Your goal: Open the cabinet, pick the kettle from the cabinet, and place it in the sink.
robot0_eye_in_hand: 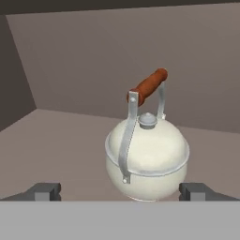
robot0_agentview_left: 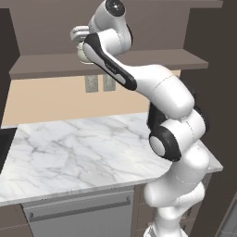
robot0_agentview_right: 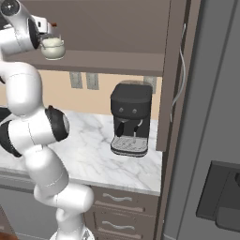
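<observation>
Cabinet (robot0_agentview_right: 117, 28) is seen open in right base view, its dark brown door (robot0_agentview_right: 169, 75) swung out edge-on at approx 3 o'clock of the opening, w/ a long curved silver handle (robot0_agentview_right: 180, 70) on its far face. Brown inner shelf (robot0_agentview_left: 106, 62) is shown running across the upper part of left base view, above a beige wall w/ two grey outlets (robot0_agentview_left: 99, 83).

White marble tabletop (robot0_agentview_left: 69, 152) is spread below the cabinet; a grey front w/ horizontal bar handle (robot0_agentview_left: 78, 210) is set under its near edge. A dark edge at 9 o'clock of left base view may be the sink, but that cannot be told for sure.

Black coffee machine (robot0_agentview_right: 131, 119) is stood on the tabletop at approx 4 o'clock from the kettle in right base view, well apart from it.

Kettle (robot0_eye_in_hand: 147, 157), cream-white & rounded, is sat upright on the cabinet shelf, handle arch raised w/ its reddish-orange grip (robot0_eye_in_hand: 147, 86) at 12 o'clock. In right base view it is seen at the shelf's front, just beside the arm's wrist.

Tool (robot0_eye_in_hand: 121, 192) is held released, jaws spread wide, one fingertip (robot0_eye_in_hand: 44, 192) at 8 o'clock & the other at 4 o'clock of the kettle body in hand view. Kettle is placed between them; no contact can be made out.
</observation>
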